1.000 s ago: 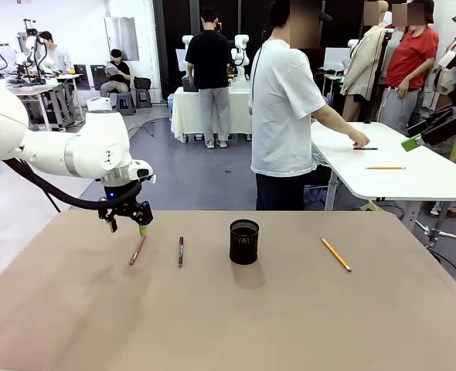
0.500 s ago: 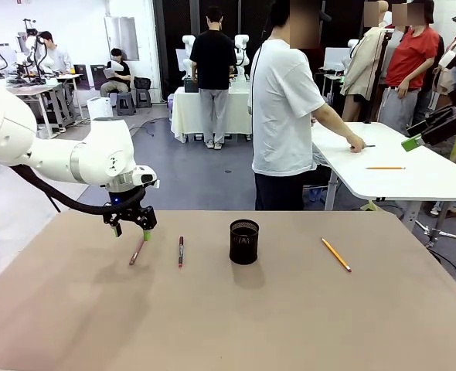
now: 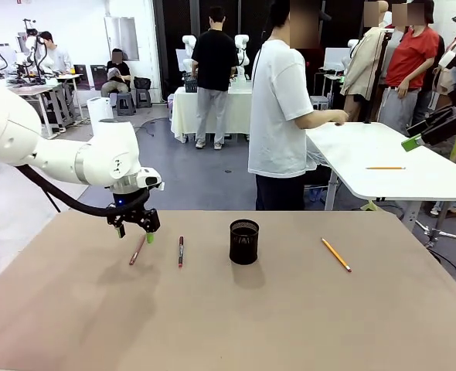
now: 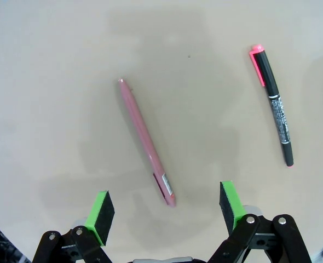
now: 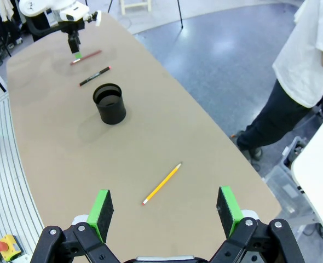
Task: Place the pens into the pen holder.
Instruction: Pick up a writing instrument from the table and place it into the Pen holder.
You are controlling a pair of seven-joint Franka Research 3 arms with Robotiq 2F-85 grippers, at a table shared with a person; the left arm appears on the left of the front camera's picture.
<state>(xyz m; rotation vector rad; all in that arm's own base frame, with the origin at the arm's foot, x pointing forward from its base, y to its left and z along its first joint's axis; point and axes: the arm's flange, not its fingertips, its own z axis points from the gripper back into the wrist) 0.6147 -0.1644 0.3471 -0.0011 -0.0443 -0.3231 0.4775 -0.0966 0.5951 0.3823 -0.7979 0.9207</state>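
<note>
Hovering: the left gripper (image 3: 135,234) is held just above the table (image 3: 290,332), on the pen holder's left side, over the pink pen (image 4: 145,139).
Left fingers: spread wide, nothing between them; in the left wrist view the pen's clip end is seen between the green pads (image 4: 101,211).
Right gripper (image 5: 165,207): held high, well away from the pen holder (image 3: 243,242), its fingers spread and empty.
Pens: all three are laid flat outside the holder. The pink pen is farthest out on the holder's left, and the red-and-black marker (image 4: 274,115) lies between it and the holder. The yellow pencil (image 3: 336,254) lies on the holder's right.
Handling: the pink pen is judged light, stiff and smooth, so rolling or slipping under the pads is to be expected.
Hold: a pinch across the thin barrel, nearer its middle than the clip end, is judged safest against tipping.
Progress: no pen is yet placed.
</note>
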